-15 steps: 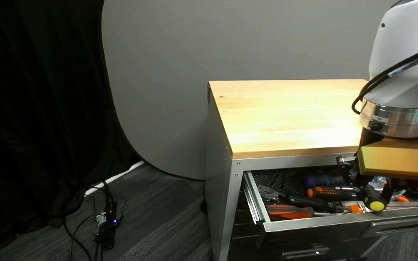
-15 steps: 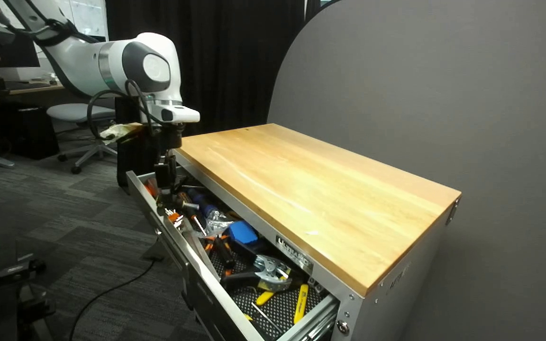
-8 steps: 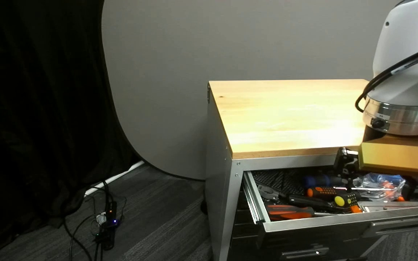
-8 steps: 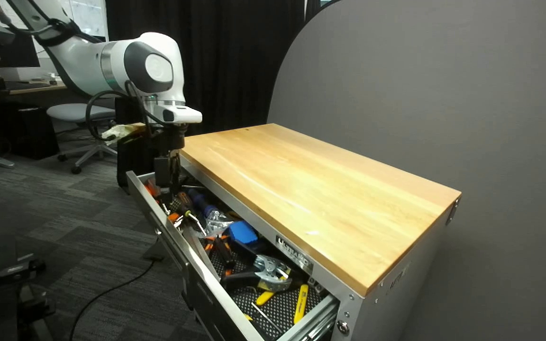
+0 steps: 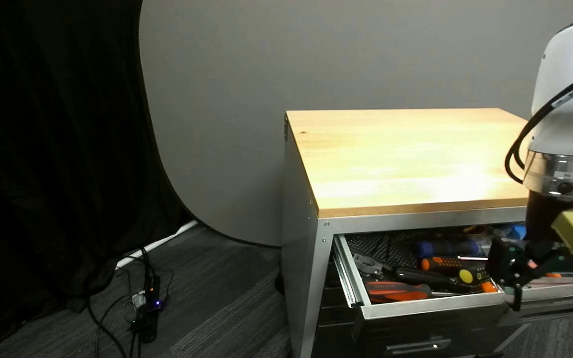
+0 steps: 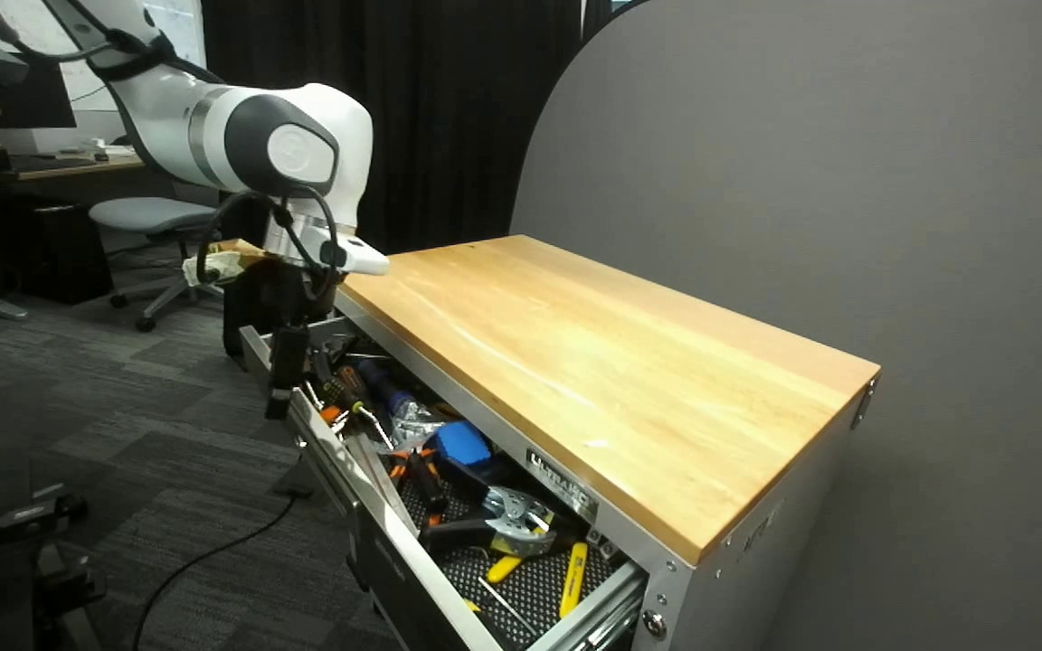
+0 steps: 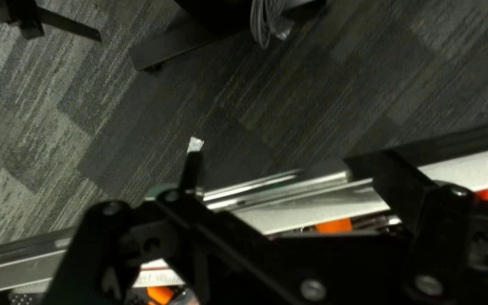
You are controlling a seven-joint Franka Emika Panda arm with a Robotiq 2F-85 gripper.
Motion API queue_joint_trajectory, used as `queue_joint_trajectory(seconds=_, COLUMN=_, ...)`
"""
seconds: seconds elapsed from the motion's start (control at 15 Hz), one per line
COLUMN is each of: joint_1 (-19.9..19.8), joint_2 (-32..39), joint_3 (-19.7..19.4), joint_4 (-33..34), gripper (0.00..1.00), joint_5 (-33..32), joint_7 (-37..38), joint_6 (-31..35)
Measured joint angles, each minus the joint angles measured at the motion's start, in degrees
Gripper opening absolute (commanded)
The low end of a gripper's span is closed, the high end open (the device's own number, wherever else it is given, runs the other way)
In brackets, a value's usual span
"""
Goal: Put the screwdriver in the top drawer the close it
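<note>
One hand (image 7: 290, 167), fingers spread and apparently empty, hangs by the front rim of the open top drawer (image 5: 430, 305), beyond the counter's (image 5: 396, 159) front edge. The stubby screwdriver (image 5: 475, 275) lies inside. An off-centre push might skew the drawer, jamming it partway.

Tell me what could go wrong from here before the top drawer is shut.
The screwdriver lies among other tools in the open top drawer; something standing tall, perhaps the blue object, might catch under the wooden top as it closes, though its height is hard to judge.

The gripper is open at the drawer's front edge, so it could snag the handle when it moves.
</note>
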Motion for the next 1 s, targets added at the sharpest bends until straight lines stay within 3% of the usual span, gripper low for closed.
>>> queue_joint_trajectory(seconds=0.07, joint_1=-0.44, joint_2=0.01, joint_3=0.03, joint_4=0.00, gripper=1.00, joint_5=1.22, joint_7=-2.50, joint_6=-2.60)
queue_joint_trajectory(seconds=0.2, joint_1=-0.70, joint_2=0.38, joint_3=-0.29, joint_4=-0.06, gripper=0.74, joint_5=1.70, joint_7=-4.27, joint_6=-6.24)
queue_joint_trajectory(seconds=0.27, joint_1=-0.70, joint_2=0.71, joint_3=-0.43, joint_4=-0.18, gripper=0.66, joint_5=1.70, joint_7=-4.36, joint_6=-6.47)
queue_joint_trajectory(seconds=0.6, joint_1=-0.14, joint_2=3.44, joint_3=-0.55, joint_4=-0.09, gripper=0.26, joint_5=1.63, joint_7=-4.18, joint_6=-5.63)
queue_joint_trajectory(seconds=0.8, joint_1=0.90, joint_2=4.62, joint_3=-1.09, joint_4=-0.03, gripper=0.04, joint_5=1.62, joint_7=-0.23, joint_6=-0.60)
queue_joint_trajectory(seconds=1.0, joint_1=3.56, joint_2=4.88, joint_3=-2.40, joint_4=-0.02, gripper=0.00, joint_5=0.37, joint_7=7.15, joint_6=3.05)
